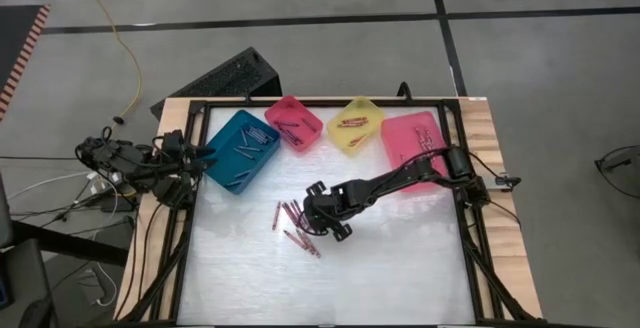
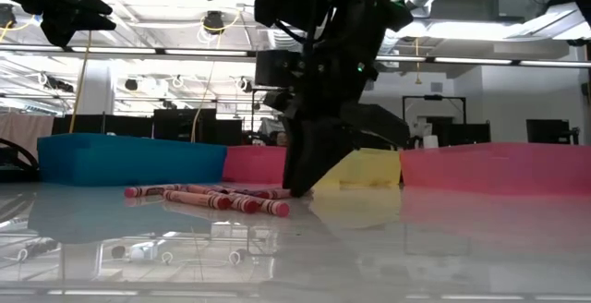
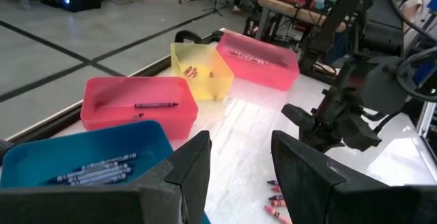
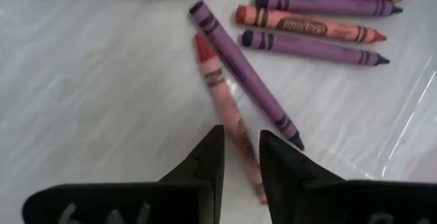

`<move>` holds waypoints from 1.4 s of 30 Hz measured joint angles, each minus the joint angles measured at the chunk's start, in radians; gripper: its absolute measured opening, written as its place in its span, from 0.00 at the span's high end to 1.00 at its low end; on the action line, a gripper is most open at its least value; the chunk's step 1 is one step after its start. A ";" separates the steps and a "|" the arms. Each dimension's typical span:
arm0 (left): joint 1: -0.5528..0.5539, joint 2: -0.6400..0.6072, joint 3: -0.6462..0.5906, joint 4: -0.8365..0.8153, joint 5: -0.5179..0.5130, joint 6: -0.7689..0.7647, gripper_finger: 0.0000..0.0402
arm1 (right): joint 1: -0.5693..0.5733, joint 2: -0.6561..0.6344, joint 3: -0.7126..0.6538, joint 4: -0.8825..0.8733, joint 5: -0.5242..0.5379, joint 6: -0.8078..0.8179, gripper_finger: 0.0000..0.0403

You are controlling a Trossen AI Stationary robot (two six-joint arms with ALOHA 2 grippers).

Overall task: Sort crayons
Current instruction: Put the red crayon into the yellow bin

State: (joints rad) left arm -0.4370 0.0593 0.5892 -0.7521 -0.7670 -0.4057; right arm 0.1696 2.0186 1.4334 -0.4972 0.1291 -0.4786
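Several loose crayons [image 1: 297, 224], red, pink and purple, lie flat on the white table top; they also show in the low view [image 2: 212, 197]. My right gripper [image 1: 322, 218] is down at the table among them, not yet shut on a pink-red crayon [image 4: 222, 91]. A purple crayon [image 4: 239, 70] lies right beside it. My left gripper [image 3: 239, 162] is open and empty, up over the near end of the teal bin [image 1: 240, 150] at the table's left edge. My right gripper has the pink-red crayon's lower half [image 4: 240, 138] between its two fingertips. The fingers come from above, pointing down, one on each long side of the crayon. The crayon lies flat on the table; its far end sticks out ahead of the fingers.
A small pink bin [image 1: 294, 123], a yellow bin [image 1: 355, 125] and a larger pink bin [image 1: 415, 143] stand along the table's far side, each with a few crayons. The teal bin holds several dark crayons. The table's nearest part [image 1: 330, 283] is bare white surface.
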 joint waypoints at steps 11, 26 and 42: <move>0.000 0.000 0.000 0.000 -0.004 0.000 0.64 | -0.001 0.000 0.000 -0.028 -0.011 0.011 0.77; 0.000 0.000 0.000 0.000 -0.003 0.000 0.64 | -0.034 -0.002 0.001 -0.068 -0.097 0.117 0.81; 0.000 0.000 0.000 0.000 -0.003 -0.001 0.64 | -0.008 -0.010 0.001 -0.117 -0.121 0.286 0.99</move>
State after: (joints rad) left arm -0.4369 0.0593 0.5892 -0.7517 -0.7704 -0.4064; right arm 0.1615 2.0083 1.4345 -0.6140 0.0082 -0.1925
